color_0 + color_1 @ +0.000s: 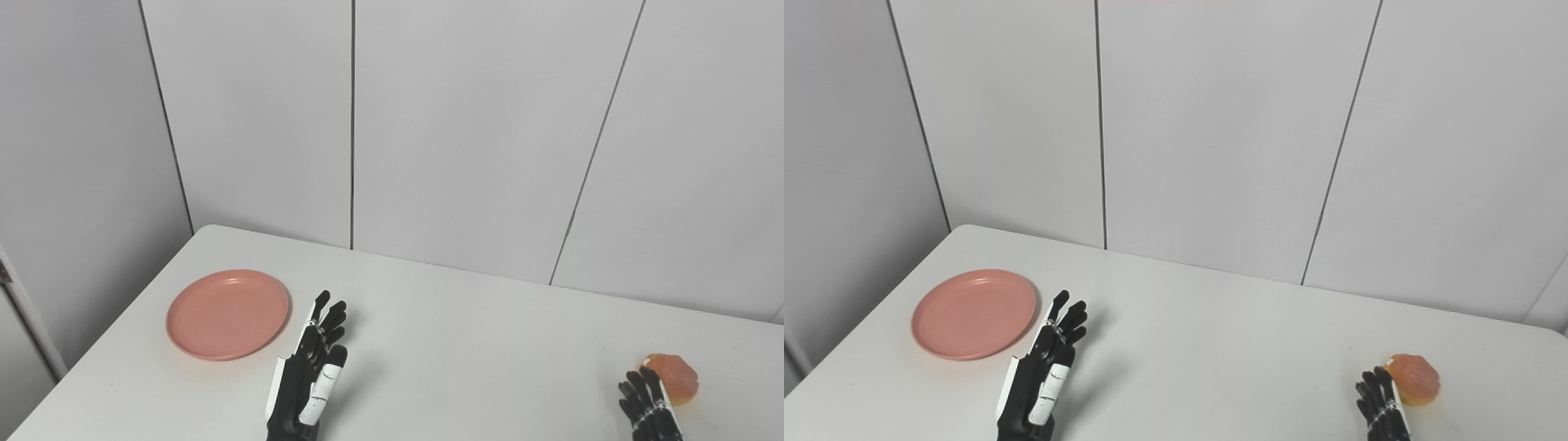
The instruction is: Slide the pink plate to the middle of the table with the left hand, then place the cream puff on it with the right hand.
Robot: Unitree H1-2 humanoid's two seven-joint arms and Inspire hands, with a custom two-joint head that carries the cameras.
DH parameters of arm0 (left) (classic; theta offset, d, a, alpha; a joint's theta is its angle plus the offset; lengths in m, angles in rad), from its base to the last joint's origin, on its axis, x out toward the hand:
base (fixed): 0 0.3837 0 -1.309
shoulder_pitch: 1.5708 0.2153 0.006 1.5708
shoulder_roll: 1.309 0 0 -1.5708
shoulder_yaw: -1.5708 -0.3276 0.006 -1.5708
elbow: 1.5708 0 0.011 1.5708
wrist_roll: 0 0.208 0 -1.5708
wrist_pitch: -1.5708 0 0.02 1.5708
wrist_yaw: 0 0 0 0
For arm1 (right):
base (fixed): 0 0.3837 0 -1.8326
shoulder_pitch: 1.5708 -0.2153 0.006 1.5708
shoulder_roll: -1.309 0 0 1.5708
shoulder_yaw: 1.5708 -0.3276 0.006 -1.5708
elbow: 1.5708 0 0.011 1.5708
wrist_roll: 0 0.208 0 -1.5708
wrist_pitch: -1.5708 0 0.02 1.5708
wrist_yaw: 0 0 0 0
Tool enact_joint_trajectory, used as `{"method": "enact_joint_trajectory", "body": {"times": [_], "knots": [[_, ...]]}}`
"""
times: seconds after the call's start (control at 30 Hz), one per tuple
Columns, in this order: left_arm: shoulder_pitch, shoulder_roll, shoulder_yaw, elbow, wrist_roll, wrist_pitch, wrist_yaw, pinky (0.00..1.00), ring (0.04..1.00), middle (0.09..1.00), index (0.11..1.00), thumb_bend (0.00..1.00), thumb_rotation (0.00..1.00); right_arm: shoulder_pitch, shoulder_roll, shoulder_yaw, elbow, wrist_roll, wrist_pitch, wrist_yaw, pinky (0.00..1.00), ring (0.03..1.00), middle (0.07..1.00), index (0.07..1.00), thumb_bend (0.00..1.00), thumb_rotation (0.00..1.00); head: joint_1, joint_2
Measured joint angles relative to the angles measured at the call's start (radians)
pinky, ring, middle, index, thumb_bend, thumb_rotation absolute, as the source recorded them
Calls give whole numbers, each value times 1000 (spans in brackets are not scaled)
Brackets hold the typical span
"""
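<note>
Left hand rises from the near edge of the table, left of centre, fingers straight and slightly spread, grasping nothing, edge-on with its thumb side toward the camera. Plate, pink and round, lies flat near the left edge of the table, toward the far-left corner, just left of the fingertips; a narrow strip of white top shows between plate rim and hand, so no contact. Nothing lies on the plate. Right hand comes in at the near edge toward the near-right corner, mostly cut off by the frame; its fingers point up and apart, holding nothing. Puff, orange-brown and glossy, sits on the table just right of those fingertips; touching or not cannot be told. Grey wall panels stand behind the far edge.
</note>
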Motion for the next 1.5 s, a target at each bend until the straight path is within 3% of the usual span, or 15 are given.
{"method": "enact_joint_trajectory", "body": {"times": [0.13,0.3,0.53,0.63,0.87,1.13,1.3,1.5], "knots": [[-41,41,43,-40,-41,34,-2,954,911,922,987,895,854,0,-2,-3,1,-1,17,0,1000,970,977,990,864,1000,0,-3],[-143,131,115,-3,-100,41,-1,932,899,901,968,929,851,0,-1,-3,-1,0,32,1,986,964,977,987,877,1000,5,6],[-216,212,145,-39,-83,121,5,815,837,869,956,981,834,2,-4,-2,-3,9,35,7,980,958,980,987,905,1000,11,9],[-253,271,169,-21,-79,125,5,825,854,875,932,1000,818,2,-4,-1,-4,13,35,9,972,952,974,974,918,1000,11,11],[-296,414,200,101,-80,122,-28,828,868,865,884,1000,863,3,-9,2,-4,14,38,21,972,951,974,969,915,1000,18,15],[-352,535,221,266,-127,134,-102,885,897,889,888,1000,886,5,-14,3,-4,18,42,30,979,949,976,973,921,1000,23,18],[-394,555,249,392,-216,119,-162,927,915,909,900,1000,887,6,-17,4,-3,16,44,33,978,946,978,973,918,1000,25,18],[-398,566,255,522,-253,80,-228,962,960,950,936,992,894,6,-18,8,-4,6,45,33,971,944,978,975,933,1000,21,21]]}}
